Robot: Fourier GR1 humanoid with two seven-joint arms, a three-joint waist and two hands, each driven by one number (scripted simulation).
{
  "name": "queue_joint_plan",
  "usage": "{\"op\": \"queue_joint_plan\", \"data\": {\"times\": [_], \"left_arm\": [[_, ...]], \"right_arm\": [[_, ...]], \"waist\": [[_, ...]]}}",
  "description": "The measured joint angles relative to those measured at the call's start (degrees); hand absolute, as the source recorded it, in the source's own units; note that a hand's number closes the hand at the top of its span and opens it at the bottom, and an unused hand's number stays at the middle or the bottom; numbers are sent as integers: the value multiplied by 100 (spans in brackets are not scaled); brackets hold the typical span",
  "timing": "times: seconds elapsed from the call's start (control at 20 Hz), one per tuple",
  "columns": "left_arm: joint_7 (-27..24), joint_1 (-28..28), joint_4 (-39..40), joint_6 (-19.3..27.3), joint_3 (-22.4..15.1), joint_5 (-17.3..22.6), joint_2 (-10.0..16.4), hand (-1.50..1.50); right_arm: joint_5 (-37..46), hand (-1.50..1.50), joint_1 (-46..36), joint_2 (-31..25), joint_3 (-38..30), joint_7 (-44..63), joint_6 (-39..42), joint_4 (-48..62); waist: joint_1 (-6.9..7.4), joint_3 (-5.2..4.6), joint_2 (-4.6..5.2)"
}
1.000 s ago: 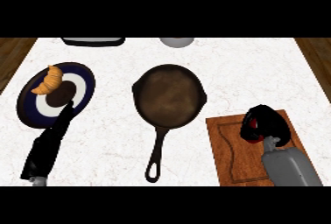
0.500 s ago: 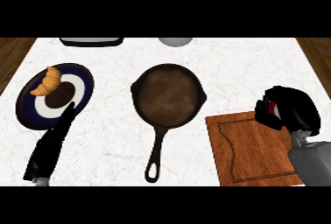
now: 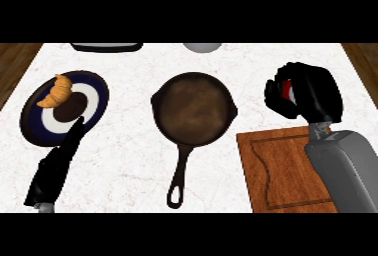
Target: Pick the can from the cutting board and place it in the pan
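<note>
Right-hand fingers (image 3: 276,101) are curled round the small red cylindrical can (image 3: 286,91), thumb side wrapped too. Only a sliver of red with a bit of white shows between fingers and palm; the rest is hidden. Can't tell if it's upright or tilted.

The black right hand (image 3: 316,95) is at the view's upper right, just past the far edge of the brown wooden cutting board (image 3: 280,170). So the can is off the board, over the white marble counter (image 3: 133,150), right of the pan. It's not over the pan: a strip of marble shows between the fingers and the pan rim. The grey right forearm (image 3: 347,170) comes in from the lower right and covers the board's right side.

The round dark cast-iron pan (image 3: 194,107) sits mid-counter. Its long handle (image 3: 178,172) points at the lower edge and lies beside the board's left edge, not touching.

The black left hand (image 3: 53,172) is at lower left, fingers straight and together, holding nothing. Its tips lie over the near rim of the round dark-blue plate with a white ring (image 3: 94,92). A golden croissant (image 3: 57,91) lies on the plate's upper left part.

At the far edge, both cut off:
- a dark rectangular thing with a grey rim (image 3: 107,46)
- a pale grey round thing (image 3: 201,47)

Brown wood strips (image 3: 15,55) flank the counter on both sides.
</note>
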Motion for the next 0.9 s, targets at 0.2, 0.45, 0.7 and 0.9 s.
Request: {"op": "queue_joint_plan", "data": {"times": [0.2,0.45,0.7,0.9], "left_arm": [[-10,52,-58,29,-73,-125,-114,0],[-80,-43,70,-2,-26,-179,-183,0],[-31,-203,145,-44,-53,-263,-236,0],[-23,-277,142,-164,-44,-231,-225,0]], "right_arm": [[-105,150,-711,540,-24,-63,-33,694],[-168,150,-1509,1254,-166,-176,-366,1986],[-396,150,-2248,1713,-301,-444,-843,3471],[-597,150,-2820,1836,-228,-507,-1144,4653]], "waist": [[25,0,6],[57,0,24],[133,1,54],[257,1,85]]}}
